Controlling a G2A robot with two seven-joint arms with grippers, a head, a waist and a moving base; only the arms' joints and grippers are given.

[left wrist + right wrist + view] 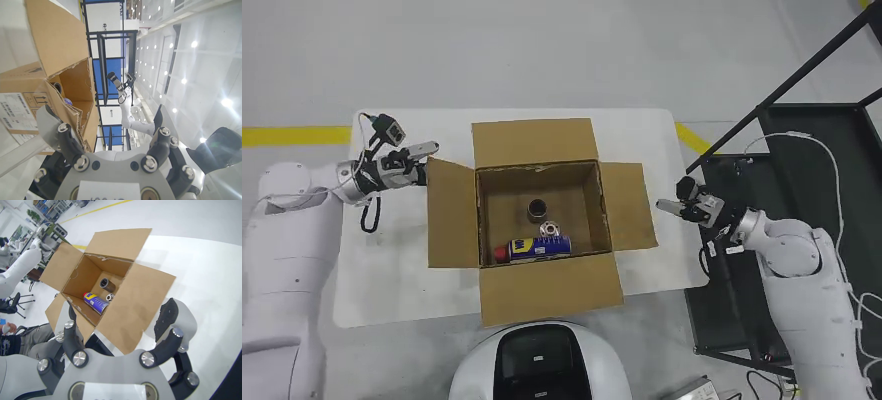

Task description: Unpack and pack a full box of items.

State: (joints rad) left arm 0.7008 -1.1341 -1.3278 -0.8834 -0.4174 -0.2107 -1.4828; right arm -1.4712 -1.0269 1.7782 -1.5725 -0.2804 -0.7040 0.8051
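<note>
Looking down from the top view, the box [535,142] sits mid-surface [392,270] with all four flaps folded out and an arm on either side. The left claw [426,158] hangs just beside the left flap. The right claw [673,197] is near the right flap, apart from it. Both are spread wide and hold nothing.

The right wrist view peers into the box. A blue can [96,302] with a red cap lies on its side along the wall nearest the robot. A dark cylinder [107,285] is near the middle, open end up, and a small metal piece [110,297] lies between them, just beside the can.

The left wrist view catches the outside instead. It shows a white label [13,108] on the brown wall and ragged, torn cardboard at the corner, with just a glimpse of the cylinder and can through the gap.
</note>
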